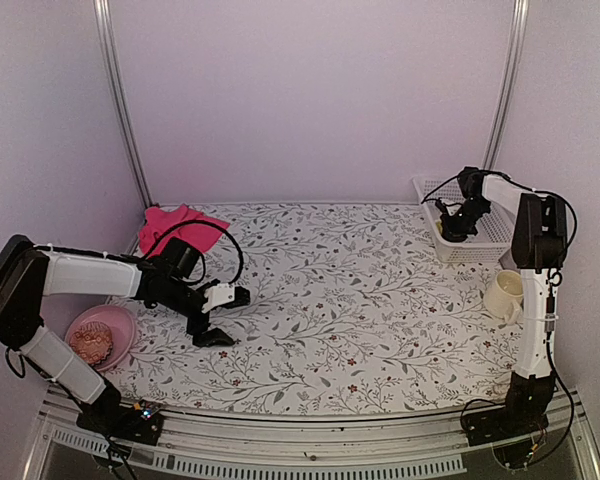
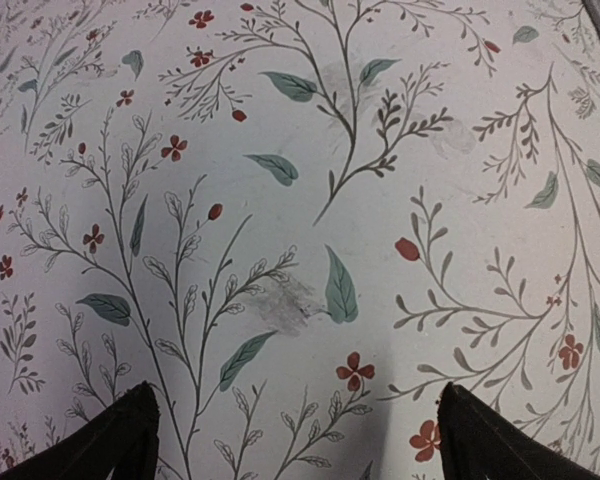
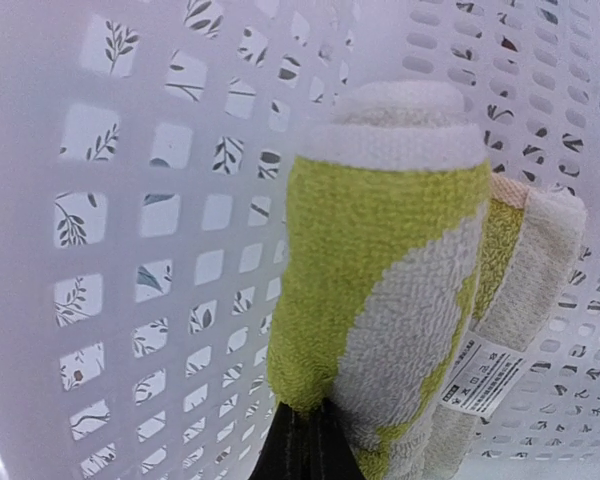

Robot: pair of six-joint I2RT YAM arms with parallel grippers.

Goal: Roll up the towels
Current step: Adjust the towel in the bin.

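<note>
right gripper [image 3: 298, 445] pinched the lower edge of the rolled yellow-green towel [image 3: 380, 250]; left gripper [image 2: 300, 450] stood wide, pink towel [image 1: 175, 222] apart from it.

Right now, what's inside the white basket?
The white basket holds the yellow-green towel, rolled, with the right gripper shut on its edge. Anything beneath the towel is covered.

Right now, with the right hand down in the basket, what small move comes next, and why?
Probably open the right hand: it is shut on the yellow-green towel, which sits inside the white basket, not out on the table for rolling.
</note>
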